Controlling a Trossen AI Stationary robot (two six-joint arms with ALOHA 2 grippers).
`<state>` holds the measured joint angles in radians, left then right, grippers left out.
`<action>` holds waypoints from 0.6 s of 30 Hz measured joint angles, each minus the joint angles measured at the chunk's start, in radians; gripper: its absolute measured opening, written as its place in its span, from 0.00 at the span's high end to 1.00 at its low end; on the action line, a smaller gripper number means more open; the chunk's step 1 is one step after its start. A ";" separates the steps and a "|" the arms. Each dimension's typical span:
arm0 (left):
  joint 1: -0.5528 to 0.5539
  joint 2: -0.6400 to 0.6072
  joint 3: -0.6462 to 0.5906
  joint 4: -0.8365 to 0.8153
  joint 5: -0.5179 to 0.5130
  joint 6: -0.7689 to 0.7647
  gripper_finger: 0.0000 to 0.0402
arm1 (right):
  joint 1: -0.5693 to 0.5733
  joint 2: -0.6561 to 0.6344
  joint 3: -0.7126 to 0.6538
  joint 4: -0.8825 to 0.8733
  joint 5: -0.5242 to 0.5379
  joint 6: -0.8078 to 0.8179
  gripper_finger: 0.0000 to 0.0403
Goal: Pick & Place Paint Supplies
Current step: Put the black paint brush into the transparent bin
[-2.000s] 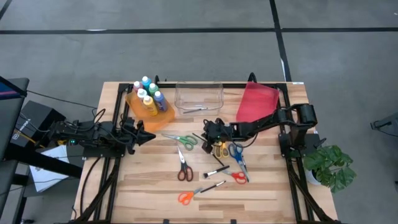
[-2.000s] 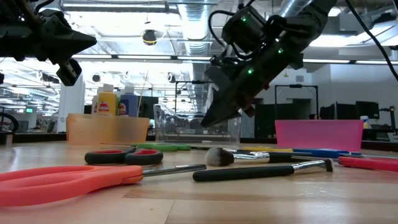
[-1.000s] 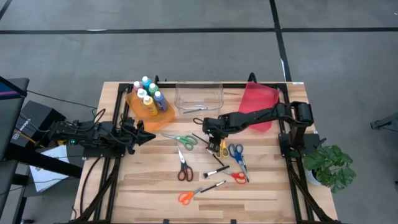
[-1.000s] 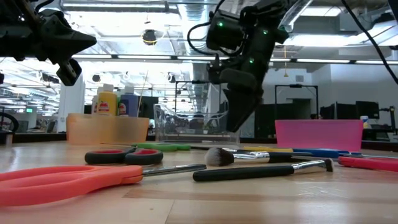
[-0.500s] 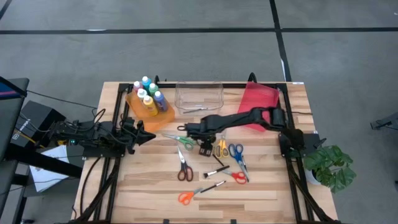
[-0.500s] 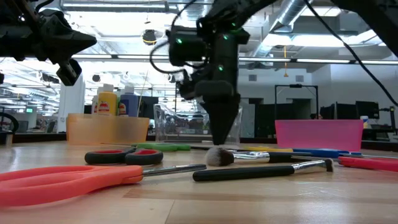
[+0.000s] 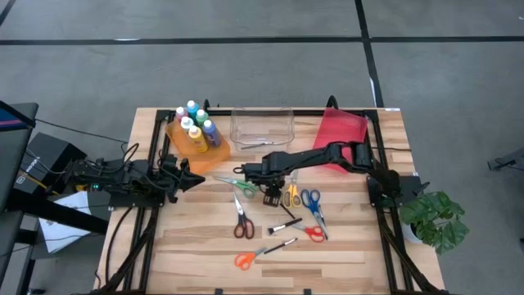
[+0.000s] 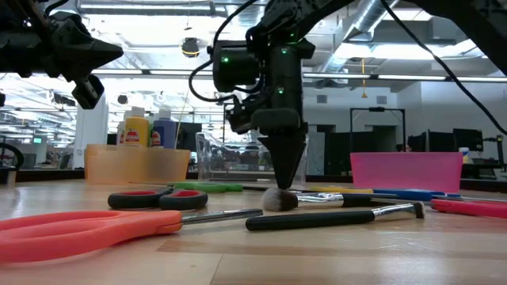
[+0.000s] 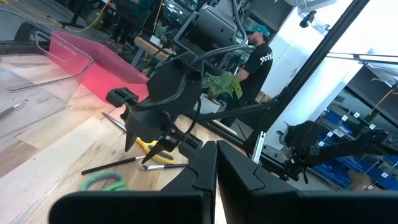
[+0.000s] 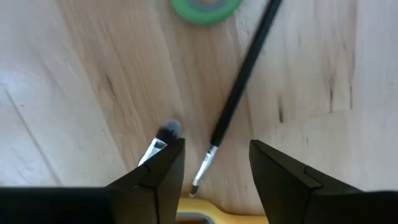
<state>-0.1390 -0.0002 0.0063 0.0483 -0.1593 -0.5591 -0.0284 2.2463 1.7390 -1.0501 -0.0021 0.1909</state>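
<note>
Two right fingers (image 10: 155, 174) stand spread, straddling a thin dark brush (image 10: 233, 102) with silver ferrule; left fingers (image 9: 205, 177) clenched, empty

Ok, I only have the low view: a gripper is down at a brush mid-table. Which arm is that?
Observer: The right gripper; the high view shows the right arm stretched across to mid-table.
Operator: Is it gripping anything?
Observer: No. Its wrist view shows open fingers astride the tip of a thin dark paintbrush lying on the wood.
Operator: And the left arm?
Observer: The left gripper hangs shut near the table's left side, beside the orange bin.
</note>
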 joint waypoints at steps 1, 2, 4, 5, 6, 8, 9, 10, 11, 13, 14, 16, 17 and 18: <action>0.000 0.000 0.000 0.000 0.000 0.000 0.99 | 0.000 0.000 0.000 -0.007 0.000 0.000 0.57; 0.000 0.000 0.000 0.000 0.000 0.000 0.99 | -0.001 0.000 -0.003 -0.008 0.000 -0.002 0.57; 0.000 0.000 0.000 0.000 0.000 0.000 0.99 | -0.001 0.000 -0.021 -0.004 0.000 -0.004 0.57; 0.000 0.000 0.000 0.000 0.000 0.000 0.99 | -0.001 -0.002 -0.031 0.008 -0.002 -0.004 0.57; 0.000 0.000 0.000 0.000 0.000 0.000 0.99 | -0.001 -0.005 -0.046 0.025 -0.003 -0.005 0.58; 0.000 0.000 0.000 0.000 0.000 0.000 0.99 | -0.001 -0.011 -0.075 0.047 -0.012 -0.004 0.58; 0.000 0.000 0.000 0.000 0.000 0.000 0.99 | -0.001 -0.011 -0.083 0.049 -0.014 -0.004 0.58; 0.000 0.000 0.000 0.000 0.000 0.000 0.99 | -0.001 -0.010 -0.091 0.053 -0.016 -0.005 0.58; 0.000 0.000 0.000 0.000 0.000 0.000 0.99 | 0.000 -0.010 -0.097 0.059 -0.016 -0.005 0.58; 0.000 0.000 0.000 0.000 0.000 0.000 0.99 | -0.001 -0.011 -0.105 0.067 -0.016 0.000 0.61; 0.000 0.000 0.000 0.000 0.000 0.000 0.99 | -0.001 -0.010 -0.105 0.067 -0.017 0.006 0.64; 0.000 0.000 0.000 0.000 0.000 0.000 0.99 | -0.009 -0.010 -0.105 0.063 -0.018 0.008 0.72; 0.000 0.000 0.000 0.000 0.000 0.000 0.99 | -0.013 -0.009 -0.106 0.062 -0.022 0.009 0.77; 0.000 0.000 0.000 0.000 0.000 0.000 0.99 | -0.017 -0.009 -0.106 0.060 -0.028 0.010 0.82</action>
<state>-0.1390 -0.0002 0.0063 0.0483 -0.1593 -0.5591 -0.0451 2.2372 1.6329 -0.9899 -0.0298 0.2008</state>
